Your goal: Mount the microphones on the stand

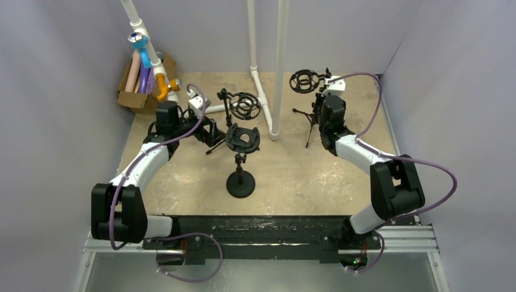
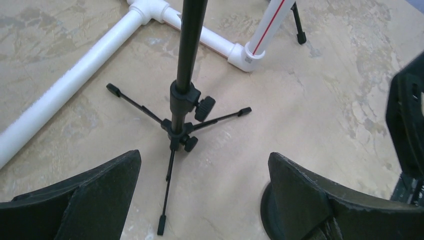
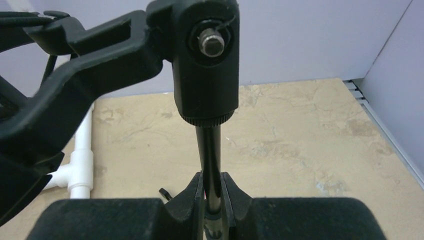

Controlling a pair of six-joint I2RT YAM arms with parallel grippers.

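Several microphones [image 1: 141,74] stand in a cardboard box [image 1: 129,98] at the back left: pink, purple, blue and gold ones show. Three black stands carry empty ring mounts. My right gripper [image 1: 319,104] [image 3: 212,184] is shut on the thin pole [image 3: 209,150] of the right tripod stand [image 1: 311,125], just under its mount clamp [image 3: 205,60]. My left gripper [image 1: 210,131] [image 2: 205,156] hangs open with nothing between its fingers, above the floor in front of the left tripod stand [image 2: 180,112] [image 1: 226,109]. No microphone is in either gripper.
A round-base stand [image 1: 241,181] stands in the middle, its base [image 2: 269,212] on the floor, lower than my left gripper and off to its right. White PVC pipes [image 1: 263,100] [image 2: 75,82] run across the floor and rise at the back. Grey walls close in three sides.
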